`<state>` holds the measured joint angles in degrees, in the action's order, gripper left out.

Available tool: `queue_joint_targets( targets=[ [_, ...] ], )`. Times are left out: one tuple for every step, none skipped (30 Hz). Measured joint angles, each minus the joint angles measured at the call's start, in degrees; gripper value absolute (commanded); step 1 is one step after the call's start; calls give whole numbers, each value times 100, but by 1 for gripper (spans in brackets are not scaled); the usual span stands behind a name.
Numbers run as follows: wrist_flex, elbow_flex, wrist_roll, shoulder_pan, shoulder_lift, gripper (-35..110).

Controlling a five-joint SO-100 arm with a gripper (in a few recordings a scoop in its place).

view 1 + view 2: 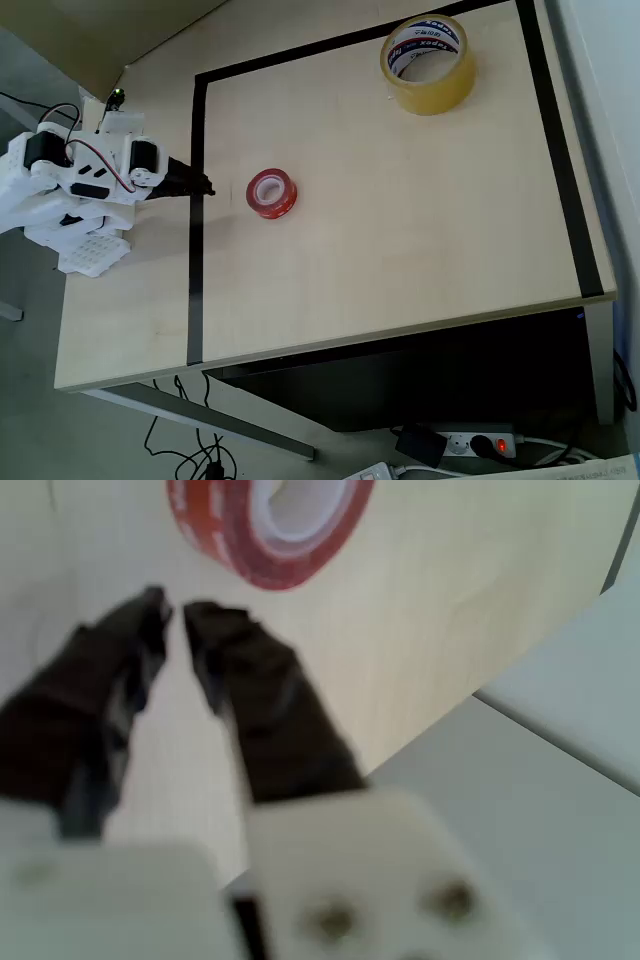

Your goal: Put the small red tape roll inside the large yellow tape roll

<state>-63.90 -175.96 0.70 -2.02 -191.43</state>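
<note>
In the overhead view the small red tape roll (272, 192) lies flat on the pale table (400, 230), just right of the gripper (205, 189) and not touching it; the large yellow tape roll (427, 62) sits well apart near the table's far right corner, its printed core facing up. In the wrist view the red roll (270, 525) is cut off by the top edge and the dark fingers (255, 705) are blurred; their tips stand nearly together with only a narrow gap, grasping nothing.
</note>
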Motion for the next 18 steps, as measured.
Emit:
queue_joint_targets(
  targets=[
    [0, 0, 0, 0, 0, 0],
    [0, 0, 0, -9, 0, 0],
    [0, 0, -9, -141, 0, 0],
    [0, 0, 18, -255, 0, 0],
    [0, 0, 0, -255, 0, 0],
    [0, 0, -9, -299, 0, 0],
    [0, 0, -9, -404, 0, 0],
    [0, 0, -9, -466, 0, 0],
    [0, 0, -9, -545, 0, 0],
    [0, 0, 0, -589, 0, 0],
    [0, 0, 0, -562, 0, 0],
    [-9, 26, -9, -501, 0, 0],
    [-79, 79, -9, -422, 0, 0],
    [-185, 141, -9, -325, 0, 0],
    [-316, 211, -9, -185, 0, 0],
    [-431, 299, -9, -26, 0, 0],
    [-580, 413, 35, 79, 9, 0],
    [-642, 510, 53, 114, 26, 0]
  ],
)
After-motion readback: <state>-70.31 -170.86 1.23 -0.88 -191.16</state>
